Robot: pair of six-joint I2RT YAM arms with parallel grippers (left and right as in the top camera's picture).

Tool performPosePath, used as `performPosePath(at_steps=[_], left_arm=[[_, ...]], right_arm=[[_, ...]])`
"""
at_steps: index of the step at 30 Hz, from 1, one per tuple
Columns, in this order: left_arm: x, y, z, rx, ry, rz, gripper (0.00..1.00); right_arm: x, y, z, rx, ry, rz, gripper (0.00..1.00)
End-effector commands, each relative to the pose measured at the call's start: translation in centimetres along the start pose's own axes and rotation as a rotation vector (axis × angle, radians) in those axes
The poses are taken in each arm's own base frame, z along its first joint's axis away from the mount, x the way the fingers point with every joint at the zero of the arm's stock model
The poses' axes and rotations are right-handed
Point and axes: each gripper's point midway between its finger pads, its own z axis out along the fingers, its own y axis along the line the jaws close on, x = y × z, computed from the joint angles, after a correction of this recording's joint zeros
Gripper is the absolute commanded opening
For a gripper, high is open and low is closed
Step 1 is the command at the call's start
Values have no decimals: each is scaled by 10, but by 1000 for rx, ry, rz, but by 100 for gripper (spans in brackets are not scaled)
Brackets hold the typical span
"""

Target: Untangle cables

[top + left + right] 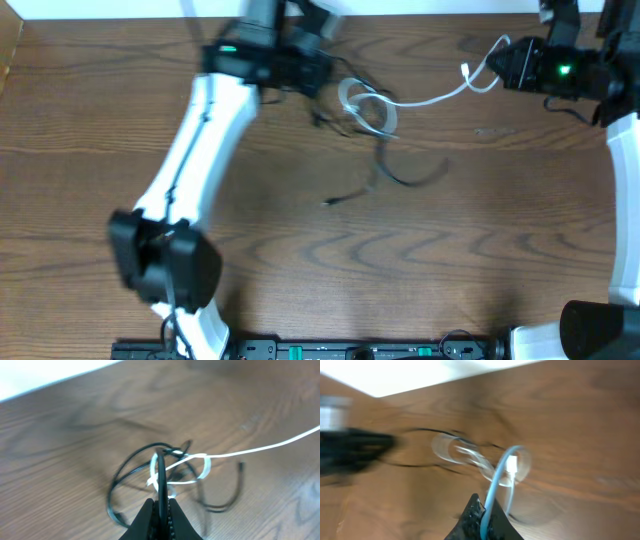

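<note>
My left end effector [161, 504] is clenched on a black cable [160, 467] at the knot, which hangs above the worktop [300, 260] toward its far edge. My right end effector [484, 515] pinches the white cable [260, 450], which runs out from that knot. White loops cross the black ones. Blur smears them, so I cannot count the black strands.

The white cable [430, 98] is stretching across the table [450, 270] from a looped knot near the middle to the right pincer [497, 62], which is gripping it by the far edge. The left pincer [318, 88] is sitting, blurred, at the knot's left side. A black cable [405, 178] is trailing nearward.
</note>
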Motion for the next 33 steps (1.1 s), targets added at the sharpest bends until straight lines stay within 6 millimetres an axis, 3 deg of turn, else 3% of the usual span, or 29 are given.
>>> performPosePath(at_steps=[1, 2, 5, 7, 9, 11, 13, 15, 16, 17, 22, 27, 29, 33], left_arm=[[-6, 33, -31, -69, -42, -57, 7], [-4, 46, -38, -89, -47, -81, 7], [-1, 56, -44, -96, -49, -126, 7], [-3, 54, -44, -84, -58, -121, 7], [-5, 49, -44, -53, -67, -120, 7], [-6, 48, -44, -44, -72, -156, 8], [-8, 43, -44, -14, -79, -166, 7], [-11, 32, -44, 53, -92, -162, 7], [-13, 28, -44, 76, -99, -159, 7], [-18, 19, -45, 129, -116, -174, 7], [-29, -6, -52, 286, -151, -199, 7], [-39, -28, -62, 438, -171, -250, 7], [-42, -35, -66, 487, -172, -279, 7], [-43, -45, -66, 522, -158, -302, 7]], right_arm=[[13, -58, 12, 257, -15, 136, 1], [18, -77, 16, 321, -26, 195, 1], [31, -118, 25, 407, -45, 301, 1], [41, -137, 34, 421, -35, 341, 1], [51, -141, 44, 390, -4, 355, 2], [57, -130, 55, 303, 47, 296, 18], [59, -113, 62, 223, 76, 206, 51], [59, -97, 68, 163, 91, 125, 76], [59, -91, 70, 140, 93, 102, 83], [59, -73, 75, 73, 98, 35, 90], [54, -31, 91, -36, 80, -98, 93], [57, 17, 116, -123, 64, -223, 89], [64, 40, 135, -167, 72, -261, 83], [80, 63, 172, -215, 99, -256, 67]])
